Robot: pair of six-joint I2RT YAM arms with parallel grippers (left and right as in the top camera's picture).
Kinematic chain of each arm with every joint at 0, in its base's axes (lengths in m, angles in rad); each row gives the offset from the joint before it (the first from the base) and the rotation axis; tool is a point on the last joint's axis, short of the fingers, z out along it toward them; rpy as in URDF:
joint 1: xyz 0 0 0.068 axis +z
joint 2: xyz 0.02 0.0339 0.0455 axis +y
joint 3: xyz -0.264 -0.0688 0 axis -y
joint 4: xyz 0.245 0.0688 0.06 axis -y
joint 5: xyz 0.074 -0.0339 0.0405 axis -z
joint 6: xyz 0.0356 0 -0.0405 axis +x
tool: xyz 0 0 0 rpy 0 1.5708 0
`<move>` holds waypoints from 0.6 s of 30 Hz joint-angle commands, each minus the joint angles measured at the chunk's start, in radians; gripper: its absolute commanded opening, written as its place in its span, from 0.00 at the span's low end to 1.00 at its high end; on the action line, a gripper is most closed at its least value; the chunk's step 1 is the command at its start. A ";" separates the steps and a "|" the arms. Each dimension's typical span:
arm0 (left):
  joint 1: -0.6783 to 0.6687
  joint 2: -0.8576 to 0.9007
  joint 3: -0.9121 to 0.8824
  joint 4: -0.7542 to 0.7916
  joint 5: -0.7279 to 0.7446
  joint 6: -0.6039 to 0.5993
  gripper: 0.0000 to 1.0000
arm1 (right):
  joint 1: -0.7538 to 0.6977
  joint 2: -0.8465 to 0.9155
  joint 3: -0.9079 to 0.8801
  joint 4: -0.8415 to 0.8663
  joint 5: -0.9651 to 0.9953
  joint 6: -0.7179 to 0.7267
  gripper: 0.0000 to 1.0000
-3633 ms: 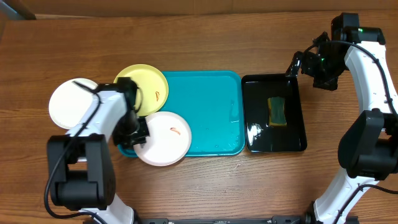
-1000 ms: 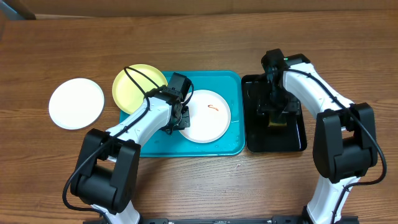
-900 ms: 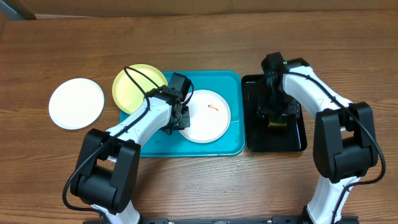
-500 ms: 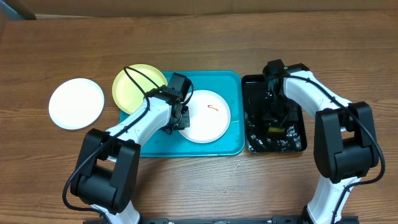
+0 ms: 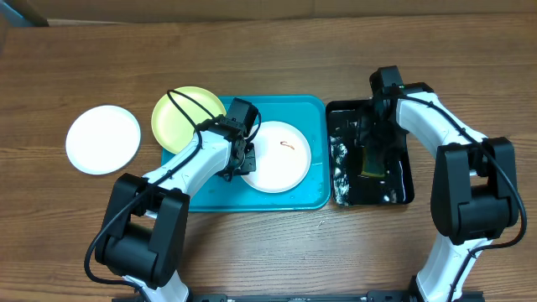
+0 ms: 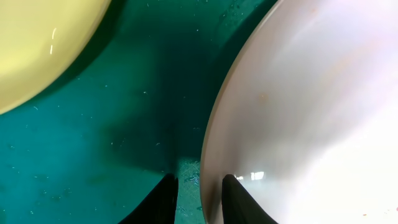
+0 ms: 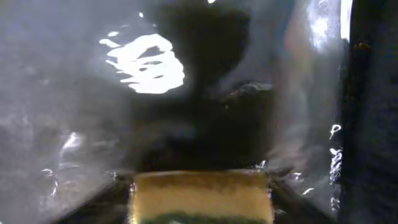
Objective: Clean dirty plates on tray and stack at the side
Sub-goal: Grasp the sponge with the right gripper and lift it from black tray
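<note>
Left gripper [image 6: 200, 190]: the jaws are part open around the near-left rim of a white plate [image 5: 281, 159], one finger [image 6: 163, 200] outside the rim and the other over the plate's face. This plate lies flat inside the turquoise tray [image 5: 294, 197], right of centre, with an orange-brown smear [image 5: 288, 145] toward its far side.

Right gripper [image 7: 200, 208]: positioned low over the black tray [image 5: 403, 189], just right of the turquoise tray. The sponge [image 5: 370, 162], yellow with a green edge, sits between the fingers. The wrist view is dark and wet, but the jaws appear pressed against the sponge's two sides. White glare [image 5: 340, 164] lies along the black tray's left wall, and its floor is wet.

Yellow-green plate [image 5: 186, 117]: lies across the turquoise tray's far left corner, partly over the table [image 5: 268, 252], near the tray's white plate and apart from it.

Second white plate [image 5: 102, 138]: flat on the table left of the tray, clear of the others.
</note>
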 commanded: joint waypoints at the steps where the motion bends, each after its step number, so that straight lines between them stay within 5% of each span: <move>1: 0.005 0.011 -0.005 0.003 -0.018 0.005 0.26 | 0.007 -0.020 0.009 0.014 -0.060 0.004 0.04; 3: 0.005 0.011 -0.005 0.003 -0.021 0.006 0.27 | 0.007 -0.020 0.009 0.010 -0.071 0.004 0.04; 5: 0.005 0.011 -0.005 0.003 -0.021 0.019 0.30 | 0.007 -0.020 0.009 -0.002 -0.070 0.004 0.29; 9: 0.005 0.011 -0.005 0.003 -0.054 0.028 0.36 | 0.006 -0.021 0.023 -0.026 -0.070 -0.008 0.31; 12: 0.005 0.011 -0.005 0.003 -0.073 0.028 0.35 | 0.006 -0.023 0.041 -0.077 -0.070 -0.008 0.57; 14: 0.005 0.011 -0.005 0.003 -0.073 0.028 0.33 | 0.006 -0.023 0.045 -0.126 -0.070 -0.007 0.66; 18: 0.005 0.011 -0.005 0.007 -0.073 0.027 0.25 | 0.007 -0.023 0.044 -0.201 -0.071 -0.006 0.62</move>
